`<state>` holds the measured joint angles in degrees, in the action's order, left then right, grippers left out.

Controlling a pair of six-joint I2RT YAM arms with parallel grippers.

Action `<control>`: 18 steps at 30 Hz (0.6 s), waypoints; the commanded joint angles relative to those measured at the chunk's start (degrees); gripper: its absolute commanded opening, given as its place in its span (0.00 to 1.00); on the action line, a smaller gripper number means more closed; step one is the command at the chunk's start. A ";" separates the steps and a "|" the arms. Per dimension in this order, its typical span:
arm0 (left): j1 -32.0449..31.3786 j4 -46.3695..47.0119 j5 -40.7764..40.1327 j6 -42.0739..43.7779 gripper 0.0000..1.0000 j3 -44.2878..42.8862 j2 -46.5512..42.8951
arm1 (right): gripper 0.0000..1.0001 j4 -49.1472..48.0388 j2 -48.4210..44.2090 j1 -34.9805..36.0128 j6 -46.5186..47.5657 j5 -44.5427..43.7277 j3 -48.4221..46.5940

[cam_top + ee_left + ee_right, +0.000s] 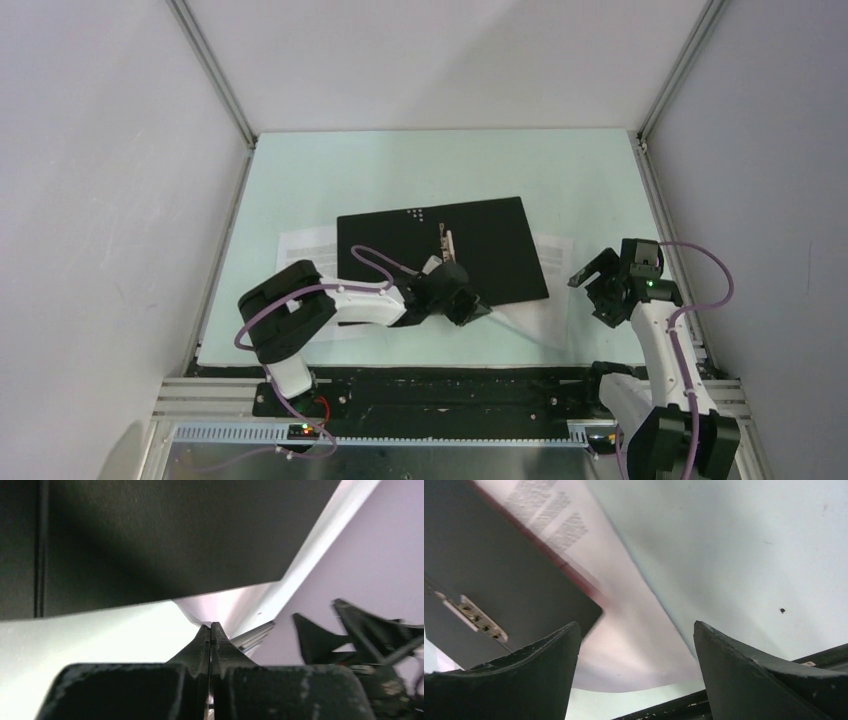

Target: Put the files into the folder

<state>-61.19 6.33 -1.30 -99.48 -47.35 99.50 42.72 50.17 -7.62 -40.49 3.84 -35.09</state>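
left jaws closed, right jaws apart

Pale green tabletop [440, 165] inside plain white walls [100, 200], aluminium frame rails [215, 70] at corners.

Dense black print on the files [559, 525], too blurred for reading
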 commanded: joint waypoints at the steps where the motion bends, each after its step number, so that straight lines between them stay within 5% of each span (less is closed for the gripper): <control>1: 4.11 6.79 3.86 -0.58 0.00 0.71 -3.73 | 0.87 1.98 4.11 -2.10 0.04 0.52 -2.12; 18: 7.83 17.82 11.65 -3.75 0.00 3.32 -2.04 | 0.77 -8.13 5.76 -3.30 -7.89 17.29 11.18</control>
<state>-53.84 20.67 8.71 -102.02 -45.41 98.52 38.81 55.88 -10.59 -45.08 16.95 -26.57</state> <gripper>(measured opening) 0.005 0.795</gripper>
